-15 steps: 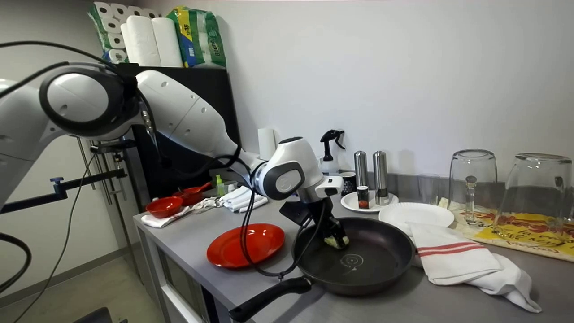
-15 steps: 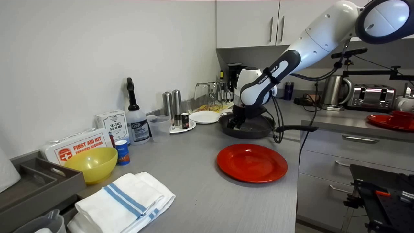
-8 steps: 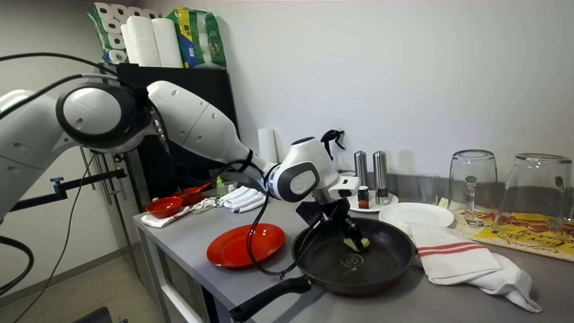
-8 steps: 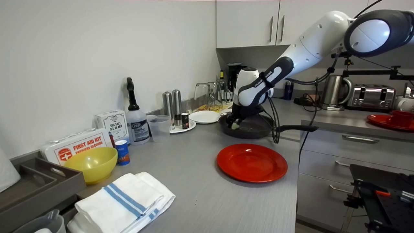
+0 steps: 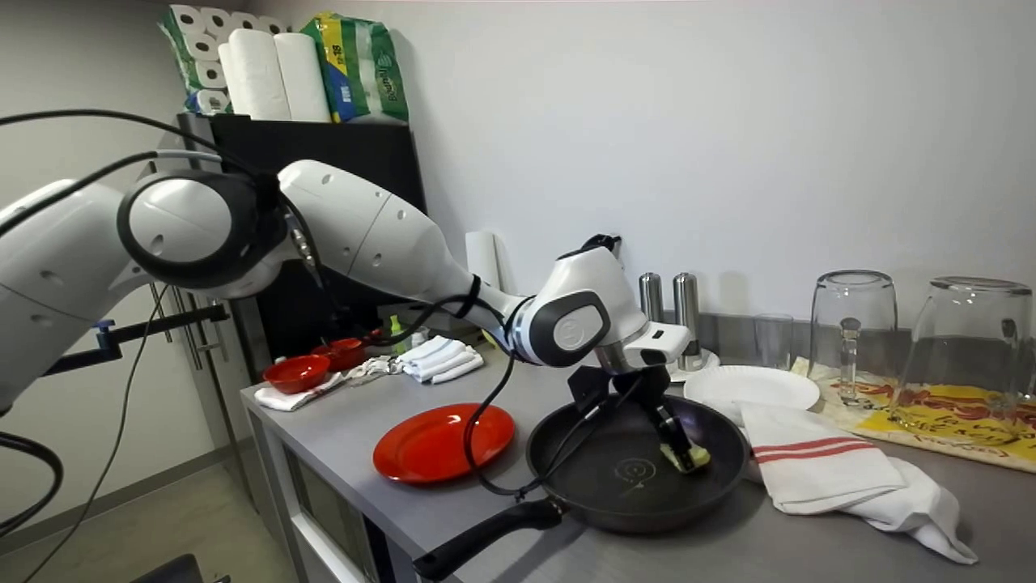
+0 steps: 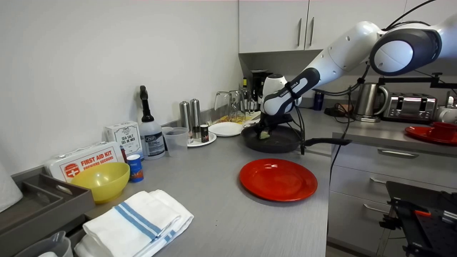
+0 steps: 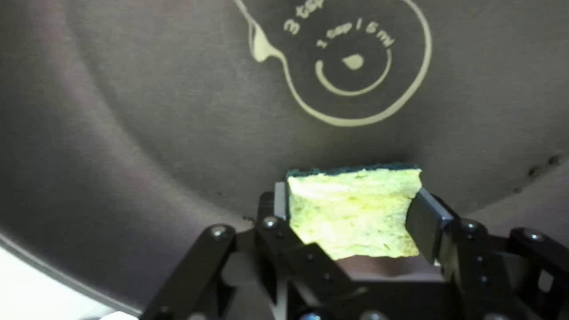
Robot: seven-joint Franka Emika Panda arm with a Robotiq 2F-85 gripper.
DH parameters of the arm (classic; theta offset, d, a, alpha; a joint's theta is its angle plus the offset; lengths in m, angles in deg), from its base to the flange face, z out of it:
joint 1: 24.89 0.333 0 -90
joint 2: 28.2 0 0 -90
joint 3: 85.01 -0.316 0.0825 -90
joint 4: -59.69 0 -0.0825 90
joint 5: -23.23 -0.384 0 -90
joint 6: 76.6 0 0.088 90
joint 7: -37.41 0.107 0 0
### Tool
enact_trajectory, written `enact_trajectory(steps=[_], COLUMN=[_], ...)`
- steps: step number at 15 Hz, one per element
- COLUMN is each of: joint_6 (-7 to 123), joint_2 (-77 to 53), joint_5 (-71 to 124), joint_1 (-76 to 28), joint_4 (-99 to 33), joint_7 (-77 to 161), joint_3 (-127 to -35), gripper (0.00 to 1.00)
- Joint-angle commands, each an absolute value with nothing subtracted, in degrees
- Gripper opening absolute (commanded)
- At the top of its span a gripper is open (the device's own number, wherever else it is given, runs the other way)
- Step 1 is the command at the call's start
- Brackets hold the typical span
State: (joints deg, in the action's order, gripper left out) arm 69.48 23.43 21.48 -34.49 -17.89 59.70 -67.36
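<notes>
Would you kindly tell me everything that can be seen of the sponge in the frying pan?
The sponge is a pale yellow, porous-looking block with uneven edges and a thin, dark green layer along one side. The pincer has it clamped between both fingers, one against each end. It is within the frying pan, off the printed mark, with its dark layer nearest that print in the wrist view. Whether its underside presses on the pan cannot be told.

In the wrist view, the pincer hides the pan [image 7: 186, 98] beneath it. In an exterior view, the arm [image 5: 587, 295] above the pincer hides most of a spray bottle [image 5: 604, 241].
</notes>
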Motion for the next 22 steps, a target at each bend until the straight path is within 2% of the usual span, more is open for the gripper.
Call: enact_trajectory(steps=[1,22], joint_6=[69.0,64.8], joint_2=[26.6,4.0], joint_5=[21.9,20.3], joint_1=[-35.3,-37.7], joint_4=[-16.1,-48.0], joint_7=[63.6,57.8], joint_3=[-65.1,-68.1], gripper=[0.39,0.39])
